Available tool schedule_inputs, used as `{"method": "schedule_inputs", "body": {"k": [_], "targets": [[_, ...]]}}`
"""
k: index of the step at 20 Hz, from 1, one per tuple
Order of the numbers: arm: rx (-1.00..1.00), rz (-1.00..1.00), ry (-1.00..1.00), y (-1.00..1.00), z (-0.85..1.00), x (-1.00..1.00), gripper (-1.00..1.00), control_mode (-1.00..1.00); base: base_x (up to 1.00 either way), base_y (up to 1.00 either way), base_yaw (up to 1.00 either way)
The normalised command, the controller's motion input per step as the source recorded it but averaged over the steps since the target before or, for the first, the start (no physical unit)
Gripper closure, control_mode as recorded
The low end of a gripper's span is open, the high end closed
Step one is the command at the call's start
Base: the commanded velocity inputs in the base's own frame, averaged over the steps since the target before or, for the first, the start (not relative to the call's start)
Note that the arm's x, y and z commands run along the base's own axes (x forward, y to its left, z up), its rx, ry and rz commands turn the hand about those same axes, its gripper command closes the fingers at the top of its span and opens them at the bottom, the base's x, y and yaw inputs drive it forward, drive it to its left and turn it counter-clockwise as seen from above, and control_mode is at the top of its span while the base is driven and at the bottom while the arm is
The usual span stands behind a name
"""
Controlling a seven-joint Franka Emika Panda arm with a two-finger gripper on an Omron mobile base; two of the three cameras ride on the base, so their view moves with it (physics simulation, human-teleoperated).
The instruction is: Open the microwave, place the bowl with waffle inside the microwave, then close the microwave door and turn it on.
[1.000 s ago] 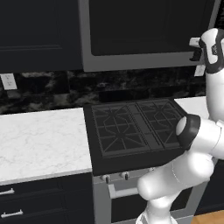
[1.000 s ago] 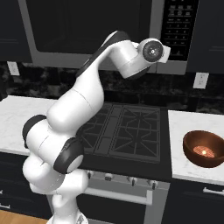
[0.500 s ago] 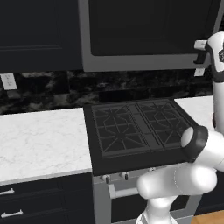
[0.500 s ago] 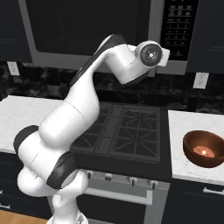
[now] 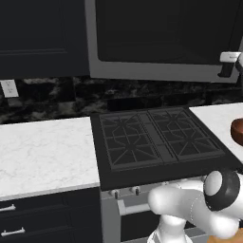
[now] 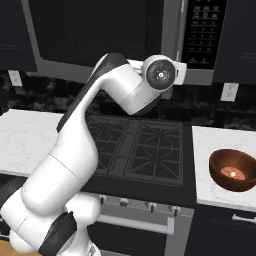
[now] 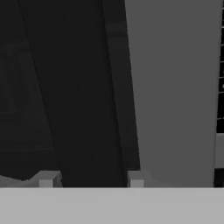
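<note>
The microwave (image 5: 161, 42) hangs above the stove, its dark glass door (image 7: 39, 87) slightly ajar. In the hand view the tall dark bar handle (image 7: 85, 109) runs up between my fingertips (image 7: 46, 179), with the grey frame (image 7: 175, 87) to its right. My gripper (image 7: 90, 180) is open and straddles the handle's lower part; at the right edge of the left base view the gripper (image 5: 227, 70) is up against the microwave front. The reddish-brown bowl (image 6: 234, 170) stands on the right counter with the waffle (image 6: 233, 173) inside it. A sliver of the bowl (image 5: 237, 130) also shows from the left.
A black gas stove (image 5: 156, 140) lies directly under the microwave. A white marble counter (image 5: 42, 152) stretches to the left, and another counter (image 6: 210, 145) to the right carries the bowl. The microwave's control panel (image 6: 205, 35) is right of the handle. Dark cabinets (image 5: 38, 38) flank the microwave.
My hand has drawn back from the microwave, pulling the door slightly open by its handle, and the arm's elbow and lower links have swung down and outward. The bowl has not moved.
</note>
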Motion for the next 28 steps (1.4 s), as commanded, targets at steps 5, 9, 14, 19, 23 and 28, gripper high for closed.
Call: {"method": "schedule_inputs", "body": {"k": [5,9,14,19,23,28], "targets": [[-0.07,0.01,0.00,0.00,0.32,-1.00,1.00,-1.00,0.00,0.00,0.00],[-0.08,0.00,0.00,0.06,0.40,-0.89,-1.00,-1.00,0.00,0.00,0.00],[-0.08,0.00,0.00,0.08,0.51,-0.71,-1.00,-1.00,0.00,0.00,0.00],[-0.02,0.00,0.01,-0.14,0.51,-0.81,-1.00,-1.00,0.00,0.00,0.00],[0.00,0.00,0.00,-0.59,0.01,-0.15,-1.00,-1.00,0.00,0.00,0.00],[-0.07,0.07,-0.11,-0.59,-0.26,0.00,-1.00,-1.00,0.00,0.00,0.00]]}}
